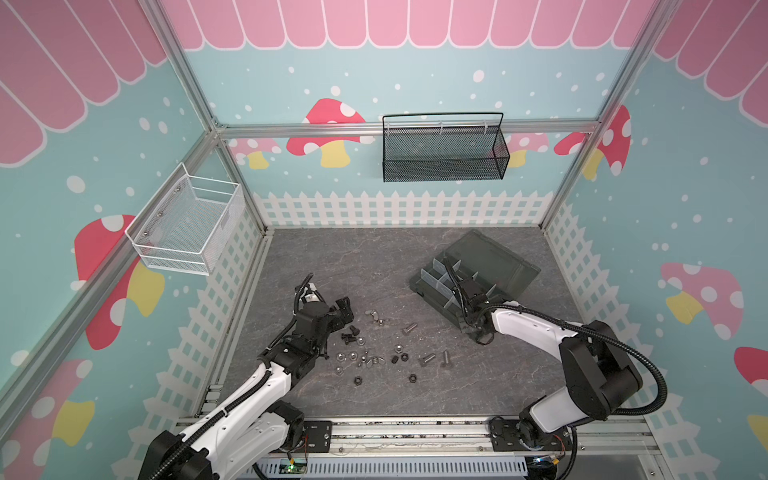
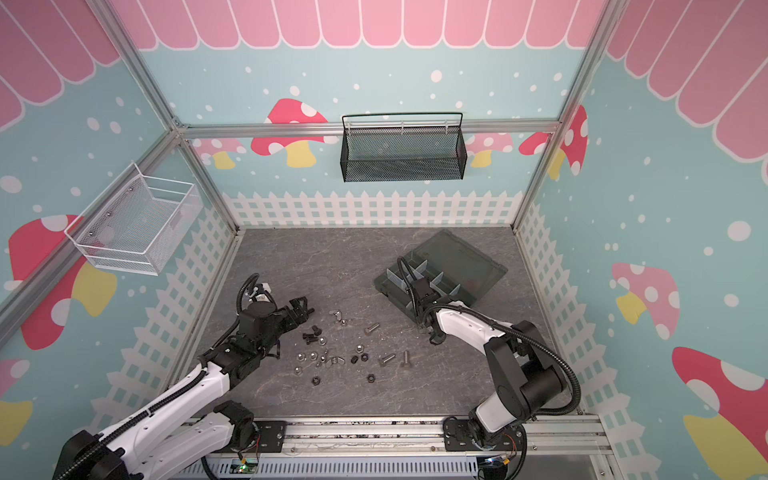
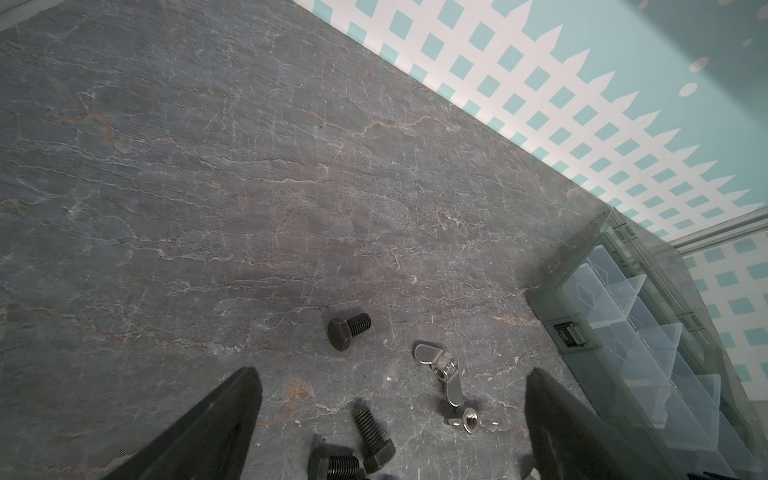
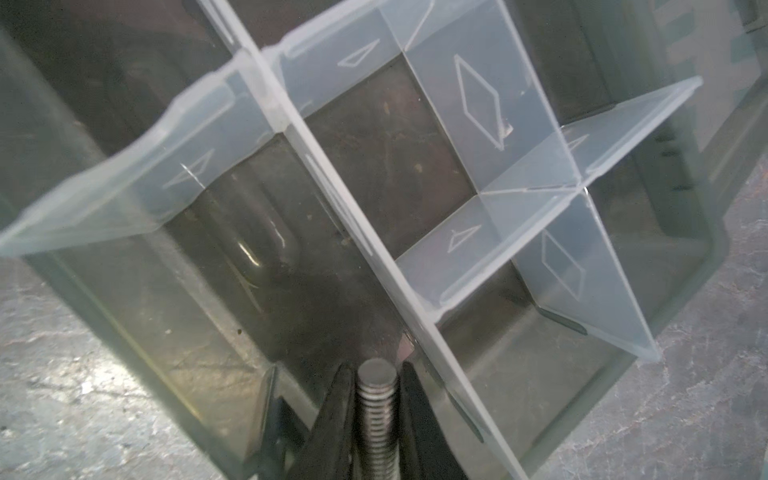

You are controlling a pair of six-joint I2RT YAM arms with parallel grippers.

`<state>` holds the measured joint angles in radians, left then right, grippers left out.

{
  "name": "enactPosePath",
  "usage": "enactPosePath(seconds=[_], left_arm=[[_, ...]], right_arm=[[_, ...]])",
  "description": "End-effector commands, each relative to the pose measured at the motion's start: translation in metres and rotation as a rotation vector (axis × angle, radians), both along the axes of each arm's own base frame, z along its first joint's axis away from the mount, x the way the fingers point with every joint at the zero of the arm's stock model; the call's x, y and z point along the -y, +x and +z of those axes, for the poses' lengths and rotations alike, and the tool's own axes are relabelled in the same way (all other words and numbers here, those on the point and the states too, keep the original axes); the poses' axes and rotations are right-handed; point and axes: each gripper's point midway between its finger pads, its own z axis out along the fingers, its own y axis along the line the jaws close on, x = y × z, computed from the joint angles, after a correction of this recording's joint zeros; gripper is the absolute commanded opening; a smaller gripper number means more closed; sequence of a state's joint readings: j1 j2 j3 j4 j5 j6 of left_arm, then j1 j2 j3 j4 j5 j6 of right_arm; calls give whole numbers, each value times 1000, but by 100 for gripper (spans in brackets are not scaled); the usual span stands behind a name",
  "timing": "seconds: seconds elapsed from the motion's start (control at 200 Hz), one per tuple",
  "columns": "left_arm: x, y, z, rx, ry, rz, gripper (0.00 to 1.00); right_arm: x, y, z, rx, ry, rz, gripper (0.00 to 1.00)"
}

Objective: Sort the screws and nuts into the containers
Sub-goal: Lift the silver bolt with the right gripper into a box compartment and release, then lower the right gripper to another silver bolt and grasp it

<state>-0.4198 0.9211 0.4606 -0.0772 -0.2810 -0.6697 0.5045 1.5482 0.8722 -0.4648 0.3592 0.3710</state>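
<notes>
My right end effector (image 4: 376, 370) pinches a silver screw (image 4: 376, 409), its shaft aimed at the box compartment (image 4: 216, 299) just ahead.

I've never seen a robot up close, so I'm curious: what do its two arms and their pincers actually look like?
The left arm and right arm both have smooth white shells between chunky black joints, and a ribbed black cable hose loops along each. The left gripper and right gripper are black, each with two flat, tapering fingers. No markings are legible.
</notes>
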Motion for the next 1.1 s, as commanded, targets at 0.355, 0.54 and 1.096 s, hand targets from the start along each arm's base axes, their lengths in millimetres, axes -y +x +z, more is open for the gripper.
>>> enactPosePath(seconds=[0.355, 0.54, 1.096], left_arm=[[-5, 2, 3, 4, 4, 28, 100], [-7, -2, 2, -1, 9, 27, 100], [-7, -6, -1, -2, -7, 28, 100]], right_arm=[[-3, 5, 23, -9, 4, -22, 39], [-19, 0, 53, -14, 118, -44, 39], [-81, -107, 24, -391, 311, -57, 42]])
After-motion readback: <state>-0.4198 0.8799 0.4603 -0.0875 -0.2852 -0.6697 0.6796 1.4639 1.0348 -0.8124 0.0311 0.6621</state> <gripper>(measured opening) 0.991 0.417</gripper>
